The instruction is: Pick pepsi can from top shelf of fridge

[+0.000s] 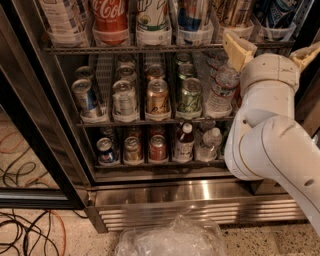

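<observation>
The fridge [175, 196] fills the view, and the white arm [270, 145] rises before its right side. The claw [272, 47], spread wide, is at the front edge of the top bench [125, 49], near its right corner. The pepsi can [275, 12] stands there, just behind the claw.

The speckled floor [280, 242] carries the fridge [180, 197], whose steel base with its grille stands on it. Just in front of that base lies a crumpled clear plastic bag [170, 240], running off the bottom edge. To the left, loose black and orange cables [30, 235] sprawl in loops, perhaps tangled together. The gripper [272, 44] hangs high at the right, by the top shelf [150, 49], fingers spread apart.
</observation>
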